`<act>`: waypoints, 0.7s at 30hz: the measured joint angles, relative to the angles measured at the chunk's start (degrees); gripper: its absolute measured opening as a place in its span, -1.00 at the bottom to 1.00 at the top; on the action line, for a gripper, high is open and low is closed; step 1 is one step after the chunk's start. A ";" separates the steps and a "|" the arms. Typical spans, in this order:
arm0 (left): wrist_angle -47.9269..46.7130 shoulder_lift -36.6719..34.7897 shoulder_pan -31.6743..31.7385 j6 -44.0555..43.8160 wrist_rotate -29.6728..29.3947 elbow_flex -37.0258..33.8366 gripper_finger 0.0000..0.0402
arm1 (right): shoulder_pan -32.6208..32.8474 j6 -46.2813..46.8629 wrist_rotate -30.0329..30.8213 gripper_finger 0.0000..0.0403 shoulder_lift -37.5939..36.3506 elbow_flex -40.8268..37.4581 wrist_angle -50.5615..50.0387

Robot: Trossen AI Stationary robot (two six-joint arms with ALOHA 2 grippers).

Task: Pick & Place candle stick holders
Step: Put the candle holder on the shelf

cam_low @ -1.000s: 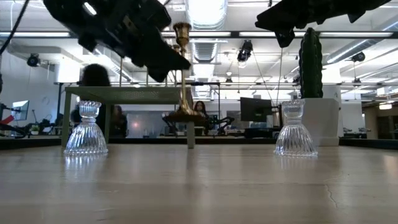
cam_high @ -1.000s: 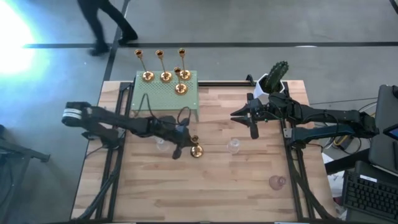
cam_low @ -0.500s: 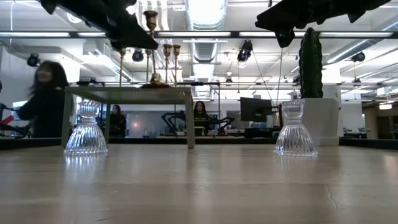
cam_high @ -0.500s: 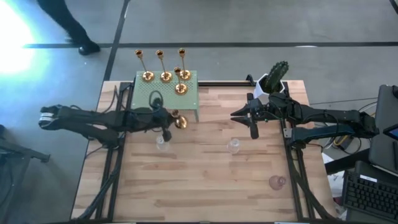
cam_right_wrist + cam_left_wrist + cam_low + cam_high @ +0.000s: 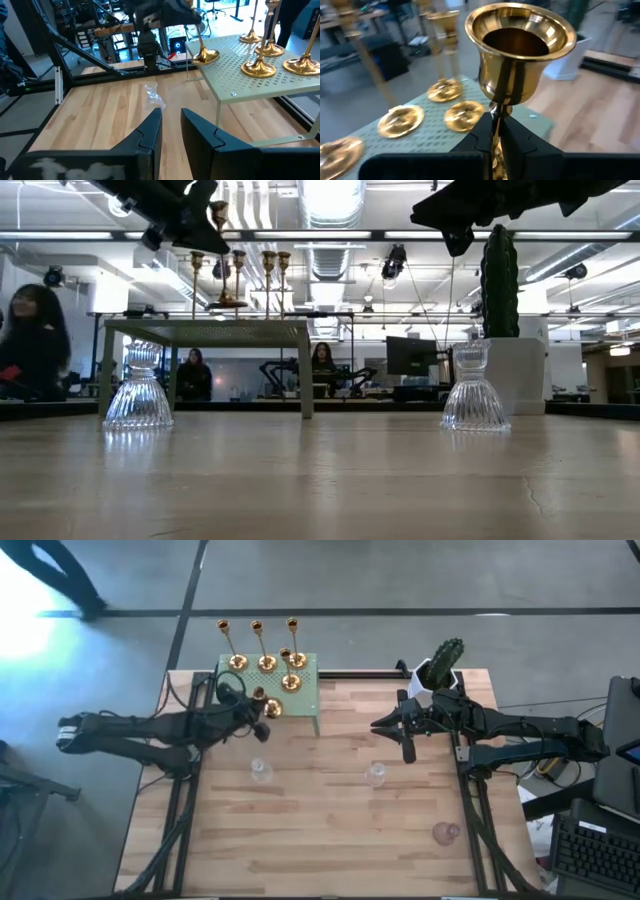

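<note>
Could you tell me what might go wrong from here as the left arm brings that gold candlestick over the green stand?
1. The left gripper holds the gold candlestick only by its thin stem, and in the right wrist view it hangs tilted, so it could land crooked and topple.
2. Four candlesticks already crowd the green stand; the incoming base could knock one over.
3. The free spot is near the stand's edge, so the candlestick might slip off toward the clear glass holder.
</note>
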 joint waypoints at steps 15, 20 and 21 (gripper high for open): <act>-18.95 1.64 13.79 -6.17 -0.67 9.41 -0.91 | 0.00 0.00 0.02 -0.55 0.00 0.00 -0.02; -18.88 2.03 21.95 -6.52 6.32 8.80 -0.91 | 0.00 0.00 0.01 -0.56 0.00 0.00 0.00; -18.54 2.10 23.55 -6.50 7.78 8.57 -0.91 | 0.01 0.00 0.01 -0.57 0.00 0.00 -0.01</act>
